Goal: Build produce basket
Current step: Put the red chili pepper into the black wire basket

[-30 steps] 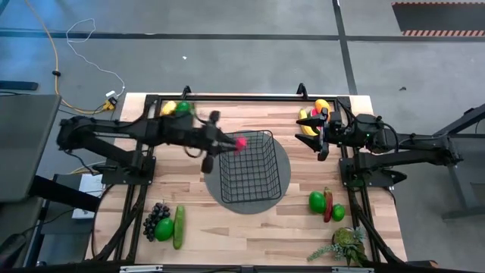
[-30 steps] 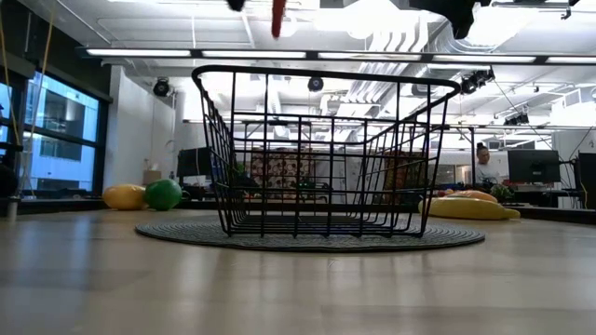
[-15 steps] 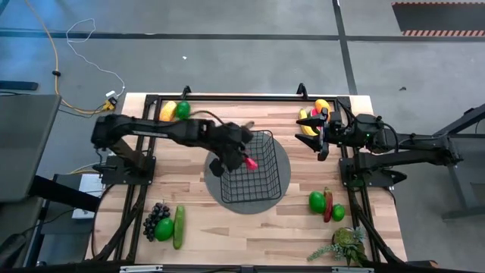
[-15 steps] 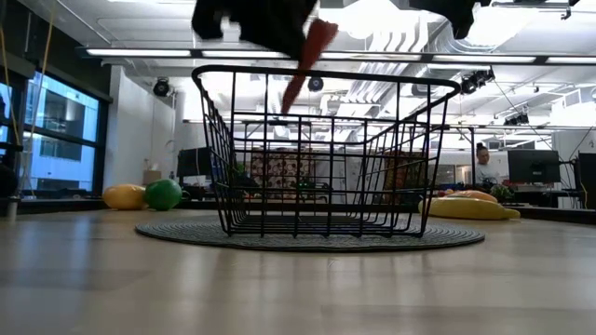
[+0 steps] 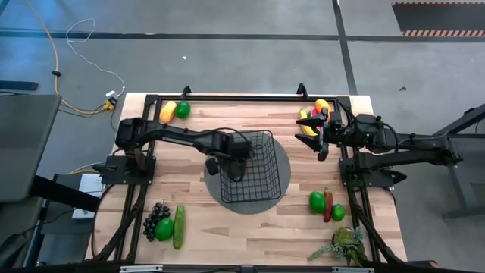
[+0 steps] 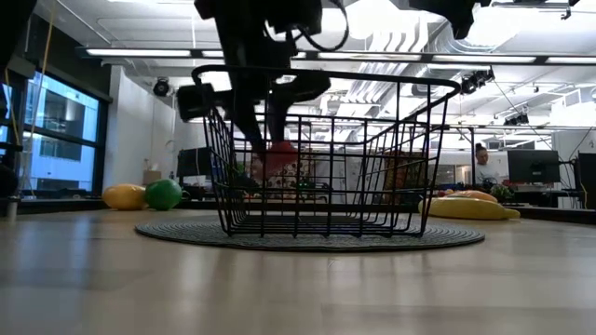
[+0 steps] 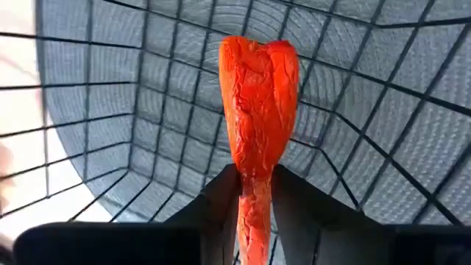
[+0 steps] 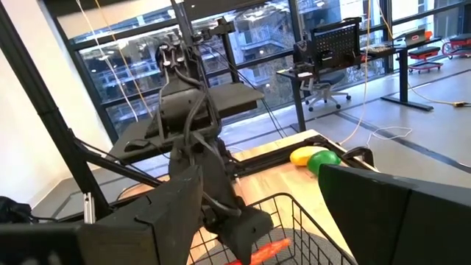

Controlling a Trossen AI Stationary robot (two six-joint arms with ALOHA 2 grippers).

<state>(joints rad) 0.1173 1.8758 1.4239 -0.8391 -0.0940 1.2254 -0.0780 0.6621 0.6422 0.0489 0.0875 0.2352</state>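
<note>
The black wire basket (image 5: pixel 258 173) (image 6: pixel 321 154) stands on a round grey mat (image 5: pixel 285 163) at the table's middle. My left gripper (image 5: pixel 231 157) (image 6: pixel 272 126) reaches down inside the basket near its left wall, shut on a red chili (image 7: pixel 259 103) (image 6: pixel 281 154). In the high view the gripper hides the chili. My right gripper (image 5: pixel 323 138) (image 8: pixel 257 221) waits open at the far right, level and high above the table, touching nothing. My left gripper pinches the chili's narrow end (image 7: pixel 254 193) between its two fingers (image 7: pixel 221 199). The fingers come steeply from above, pointing down along the chili. The chili hangs below them, broad end (image 7: pixel 257 55) lowest, inside the basket and clear of its floor.
A yellow fruit (image 5: pixel 167 112) and a green one (image 5: pixel 183 109) lie far left. Bananas (image 5: pixel 312 117) lie far right. Grapes (image 5: pixel 155 216), a green fruit (image 5: pixel 164 229) and a cucumber (image 5: pixel 179 226) lie near left. Green fruits (image 5: pixel 317 201), a chili (image 5: pixel 327 206) and a plant (image 5: pixel 345 246) lie near right.
My left gripper has come down from above the basket's far left rim into the basket, tipping from nearly level to pointing steeply down and rolling about its own line. The chili has gone with it and now hangs inside the basket.
</note>
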